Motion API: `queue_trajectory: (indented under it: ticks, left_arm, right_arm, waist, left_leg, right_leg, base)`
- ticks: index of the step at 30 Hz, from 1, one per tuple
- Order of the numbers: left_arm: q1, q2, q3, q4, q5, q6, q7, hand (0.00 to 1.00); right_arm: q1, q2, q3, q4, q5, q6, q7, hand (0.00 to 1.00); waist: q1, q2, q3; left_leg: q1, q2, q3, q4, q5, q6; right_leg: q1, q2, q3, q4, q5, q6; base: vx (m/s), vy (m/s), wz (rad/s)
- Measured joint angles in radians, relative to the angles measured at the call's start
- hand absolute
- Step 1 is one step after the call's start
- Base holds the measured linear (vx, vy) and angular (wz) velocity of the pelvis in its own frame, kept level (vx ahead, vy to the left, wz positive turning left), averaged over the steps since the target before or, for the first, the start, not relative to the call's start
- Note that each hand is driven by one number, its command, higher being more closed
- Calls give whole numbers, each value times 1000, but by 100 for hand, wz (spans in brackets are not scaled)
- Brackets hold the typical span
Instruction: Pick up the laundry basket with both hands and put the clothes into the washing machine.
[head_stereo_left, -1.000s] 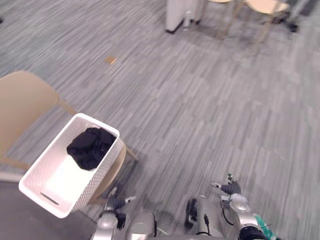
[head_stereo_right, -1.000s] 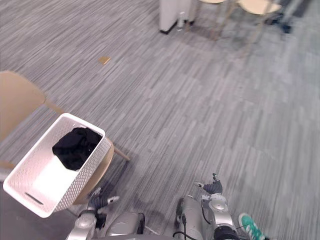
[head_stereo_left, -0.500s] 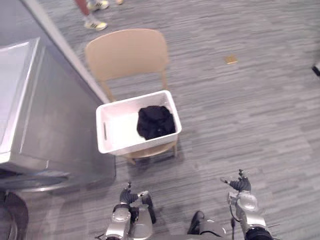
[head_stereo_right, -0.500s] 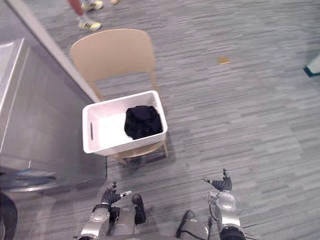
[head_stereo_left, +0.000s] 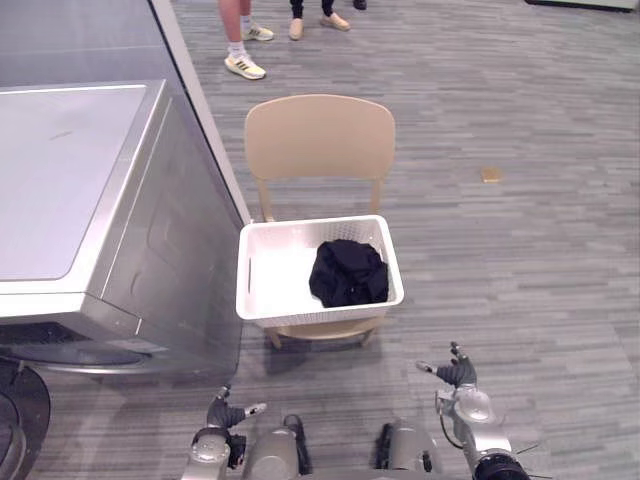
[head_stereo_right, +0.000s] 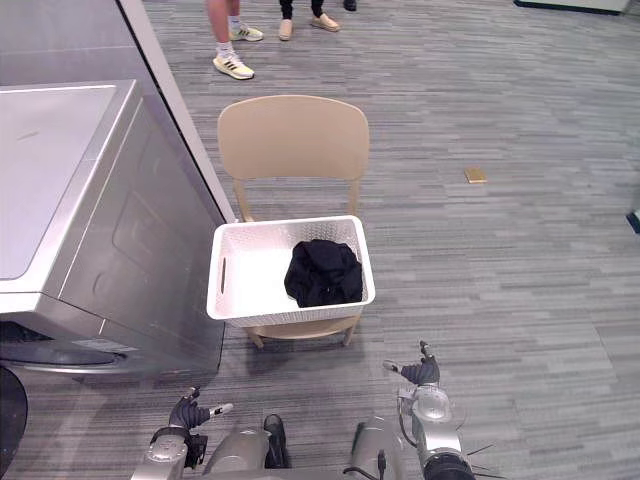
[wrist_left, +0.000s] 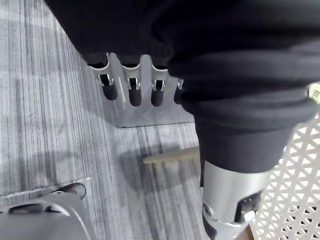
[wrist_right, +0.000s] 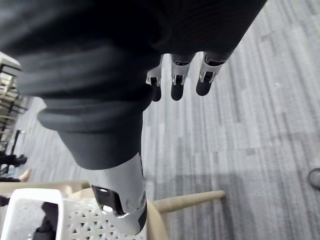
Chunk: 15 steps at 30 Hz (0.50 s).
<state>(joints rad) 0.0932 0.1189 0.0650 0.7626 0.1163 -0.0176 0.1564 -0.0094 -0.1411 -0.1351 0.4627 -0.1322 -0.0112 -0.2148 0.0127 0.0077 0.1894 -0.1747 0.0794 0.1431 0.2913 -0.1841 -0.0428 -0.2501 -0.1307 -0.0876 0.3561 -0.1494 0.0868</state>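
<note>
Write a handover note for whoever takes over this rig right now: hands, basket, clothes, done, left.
Hands: left hand open and empty, low in front of the robot; right hand open and empty, also low.
Things: white perforated plastic laundry basket sits on the beige chair, apart from both hands. Black clothes lie bunched in its right half. Silver-grey washing machine stands left of the chair.
Done: nothing; basket not yet gripped.
Left: grip basket with both hands, lift, put clothes into the machine.

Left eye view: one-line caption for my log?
White laundry basket of black clothes on a beige chair beside the washing machine; left hand and right hand open, short of it.
</note>
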Motion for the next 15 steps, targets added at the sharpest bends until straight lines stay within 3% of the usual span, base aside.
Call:
queue_trajectory:
  ticks: [3,6,12,15]
  left_arm:
    - [7,2,49,-8,-7,-3,1,0]
    - [18,4,57,-8,-6,-10,0,0]
    - [15,11,50,-7,-5,-18,-2,0]
    - [0,29,35,-6,-5,-32,-2,0]
  right_arm:
    - [17,-44,38,-226,-78,-9,3,0]
    - [2,-108,94,-343,-144,-46,23,0]
    - [-126,-240,313,-318,-204,-69,88,0]
    - [-248,-306,415,-229,-202,-86,112,0]
  waist:
    - [3,-2,-1]
    - [4,-6,-6]
    - [17,-5,-7]
    - [47,-4,-6]
  left_leg:
    - [13,9,-28,-52,25,-15]
    - [39,9,-44,-114,59,-19]
    - [-1,2,-73,-141,108,-22]
    - [-55,-2,-117,-140,127,-20]
  right_leg:
    - [33,20,-36,-60,22,-14]
    - [72,23,-58,-125,49,-12]
    - [79,21,-101,-200,108,-17]
    - [51,22,-134,-209,119,-23]
  base:
    - [114,-68,24]
    - [78,-15,19]
    - [3,18,20]
    - [-84,-4,38]
